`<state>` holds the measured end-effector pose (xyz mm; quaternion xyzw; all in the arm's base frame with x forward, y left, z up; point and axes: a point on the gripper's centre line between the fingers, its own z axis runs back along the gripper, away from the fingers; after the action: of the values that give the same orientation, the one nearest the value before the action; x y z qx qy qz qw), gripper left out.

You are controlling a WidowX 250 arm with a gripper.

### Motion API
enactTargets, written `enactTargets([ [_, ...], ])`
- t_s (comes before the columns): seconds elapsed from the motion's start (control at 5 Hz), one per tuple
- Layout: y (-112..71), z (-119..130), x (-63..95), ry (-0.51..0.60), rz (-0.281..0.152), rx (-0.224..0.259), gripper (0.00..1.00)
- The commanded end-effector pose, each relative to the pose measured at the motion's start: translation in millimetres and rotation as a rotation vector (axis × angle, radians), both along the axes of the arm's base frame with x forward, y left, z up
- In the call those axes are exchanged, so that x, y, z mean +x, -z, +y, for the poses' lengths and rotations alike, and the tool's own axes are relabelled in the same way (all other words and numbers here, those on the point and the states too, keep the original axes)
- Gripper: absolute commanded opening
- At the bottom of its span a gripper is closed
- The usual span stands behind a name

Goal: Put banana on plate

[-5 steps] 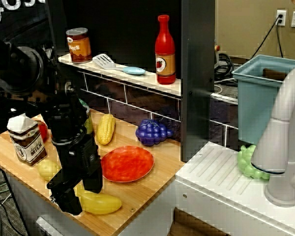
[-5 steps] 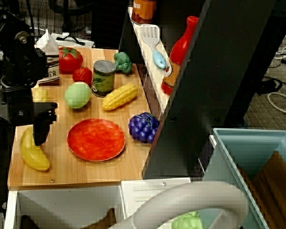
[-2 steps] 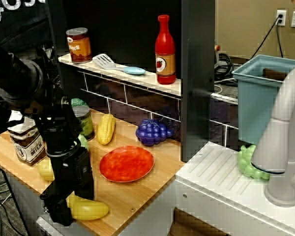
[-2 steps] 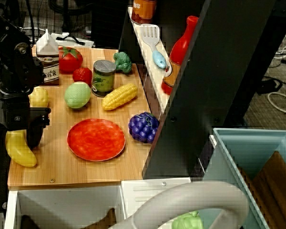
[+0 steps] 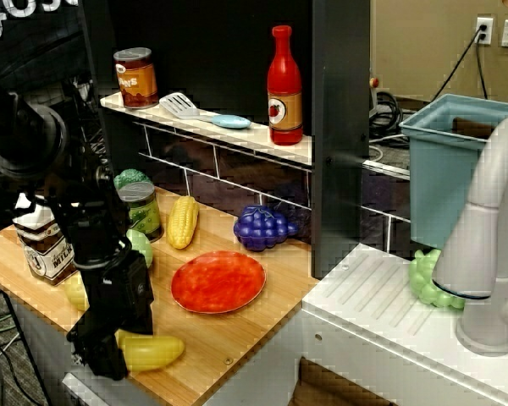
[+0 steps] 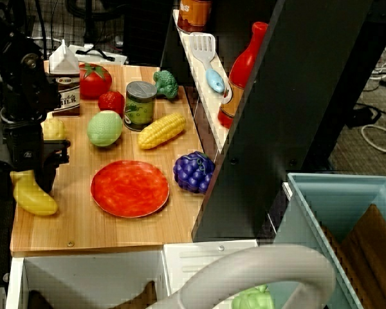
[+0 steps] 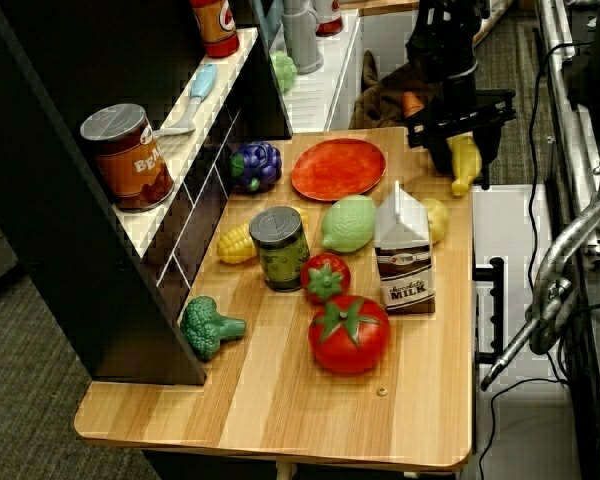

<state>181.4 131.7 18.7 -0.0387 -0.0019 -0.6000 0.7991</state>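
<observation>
Front view, gripper: the black gripper (image 5: 110, 359) is sitting right down at the near left corner of the worktop (image 5: 237, 334), covering one end of the banana (image 5: 152, 352); from here I cannot tell whether the jaws are clamping it.
Front view, banana: it is lying low at the front edge, its free end pointing toward the plate (image 5: 218, 282), apart from it.
Front view, step: I judge this to be the grasp, with the carry not yet begun.

View from above, gripper: the gripper (image 6: 42, 177) is standing over the upper end of the banana (image 6: 33, 197); the grip itself is hidden under the black body.
View from above, banana: it is hanging at the very left edge of the worktop (image 6: 116, 232), partly overhanging it by the look of it, with the lemon (image 6: 53, 128) just behind.
View from above, plate: the plate (image 6: 130, 188) is lying bare to the right, with open wood between the two.

Far-end view, gripper: the gripper (image 7: 458, 150) is straddling the banana (image 7: 465, 163), fingers down either side; contact is unclear.
Far-end view, next move: a firm squeeze on glossy plastic, a lift, then a short sideways carry to the plate (image 7: 338, 168).
</observation>
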Motion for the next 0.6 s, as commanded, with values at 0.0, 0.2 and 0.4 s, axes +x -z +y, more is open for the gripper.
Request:
enactTargets([
  [0.0, -57.4, 4.5, 19.0, -0.027, 0.013, -0.066, 0.00],
  [0.2, -83.1, -2.9, 26.8, -0.027, 0.009, -0.100, 0.00],
  [0.4, -79.2, -6.6, 41.2, -0.043, 0.039, -0.117, 0.00],
])
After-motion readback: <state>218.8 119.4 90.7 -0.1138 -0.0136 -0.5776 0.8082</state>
